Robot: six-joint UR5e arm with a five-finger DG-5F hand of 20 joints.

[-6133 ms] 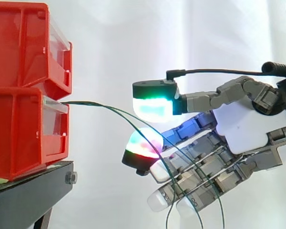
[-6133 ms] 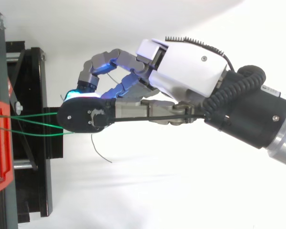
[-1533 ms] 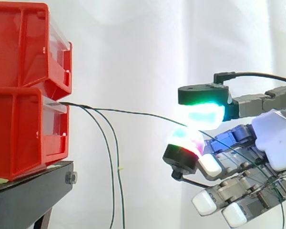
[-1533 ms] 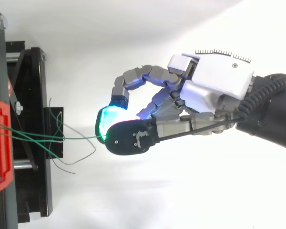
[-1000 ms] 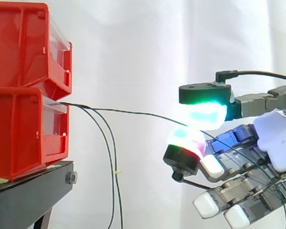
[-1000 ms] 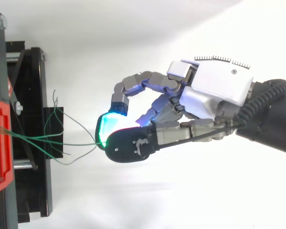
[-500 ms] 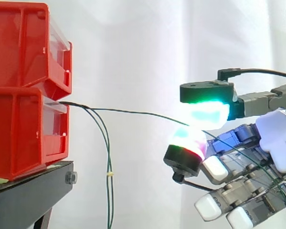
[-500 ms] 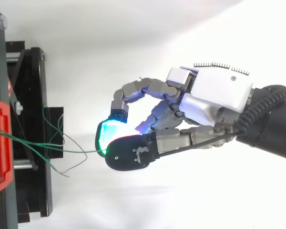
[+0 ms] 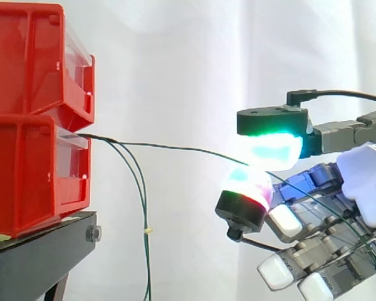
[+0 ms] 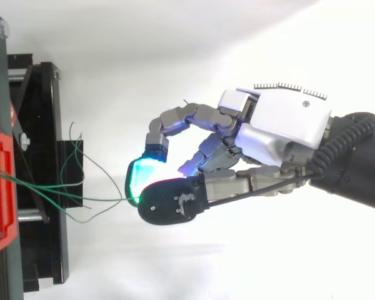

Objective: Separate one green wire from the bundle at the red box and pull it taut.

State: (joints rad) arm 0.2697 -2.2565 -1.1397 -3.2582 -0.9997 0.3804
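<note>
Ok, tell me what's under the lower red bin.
A black stand carries the lower red bin, with a bolt head at its end. The bin covers the stand's top, so anything between them is hidden.

black stand (image 9: 37, 257) | 1 bolt (image 9: 93, 234) on its front corner | white curtain (image 9: 175, 75) behind

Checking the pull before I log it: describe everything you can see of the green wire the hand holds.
The green wire is thin, dark and flexible-looking. It leaves the front of the lower red box beside the loose wires, which hang down. It runs almost straight, sloping slightly down, to the hand, where it is pinched between glowing fingers. Its tail drapes on over the other fingers.
</note>
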